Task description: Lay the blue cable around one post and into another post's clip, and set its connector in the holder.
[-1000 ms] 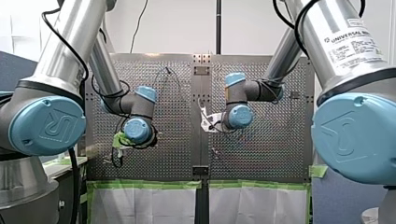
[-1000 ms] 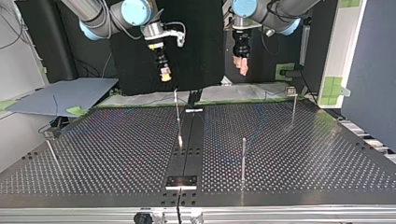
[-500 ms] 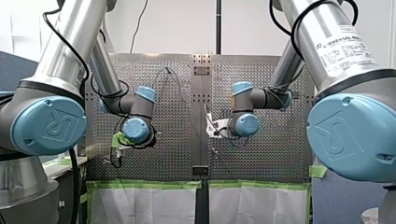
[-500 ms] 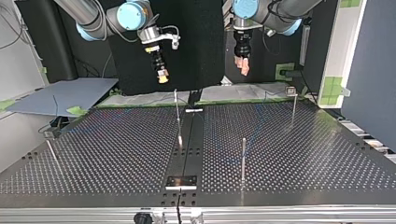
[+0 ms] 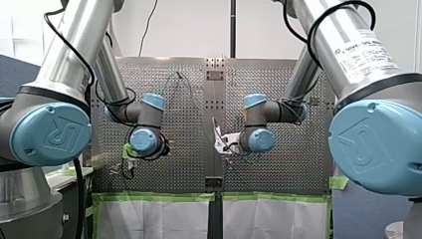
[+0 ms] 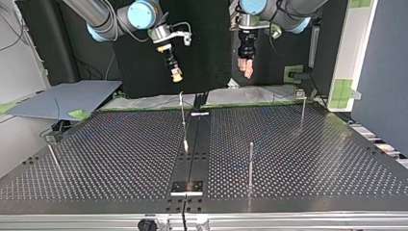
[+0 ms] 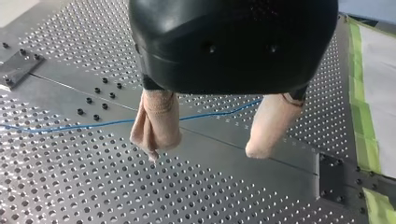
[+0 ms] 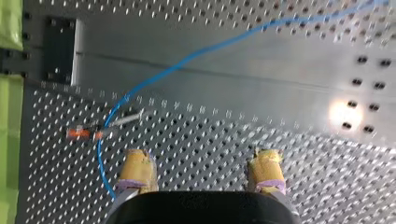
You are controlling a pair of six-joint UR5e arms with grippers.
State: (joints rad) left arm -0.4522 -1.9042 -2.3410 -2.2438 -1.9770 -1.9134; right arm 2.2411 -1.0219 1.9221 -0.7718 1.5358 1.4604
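The thin blue cable (image 7: 112,122) lies loose on the perforated plate under my left gripper (image 7: 204,153), whose beige padded fingers (image 7: 156,123) stand open with nothing between them. In the right wrist view the cable (image 8: 187,63) curves past a thin post with an orange clip (image 8: 84,134), just ahead of my right gripper (image 8: 201,161); its yellow pads (image 8: 137,170) are apart and empty. Both grippers hang well above the table's far edge in the top view, right gripper (image 6: 176,74) and left gripper (image 6: 246,70). The connector is not visible.
Thin upright posts stand on the table (image 6: 120,159): one in the middle (image 6: 183,120), one nearer (image 6: 250,163), one at the far right (image 6: 302,108), one at the left (image 6: 53,156). A small dark plate (image 6: 187,186) sits at the near edge. Green tape (image 5: 154,197) lines the table's edge.
My right gripper swung left, then back right in the top view; its wrist dropped lower in the front view. My left gripper shifted slightly downward. Both stayed open.
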